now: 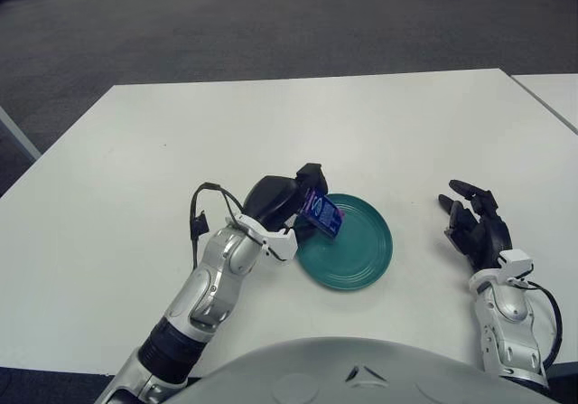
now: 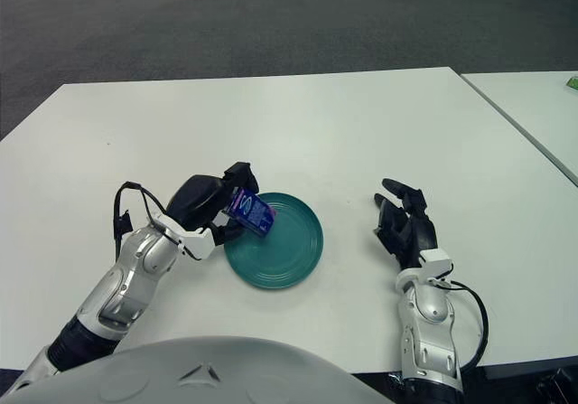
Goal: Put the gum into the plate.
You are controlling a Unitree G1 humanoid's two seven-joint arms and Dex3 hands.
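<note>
A blue gum pack is held in my left hand, whose fingers are curled around it. The pack hangs over the left rim of the round teal plate, tilted, a little above the plate's surface. The plate lies on the white table in front of me. The same gum pack and plate show in the right eye view. My right hand shows to the right of the plate, fingers spread and holding nothing.
A black cable loops off my left wrist. A second white table stands at the far right, separated by a narrow gap. Grey carpet floor lies beyond the table's far edge.
</note>
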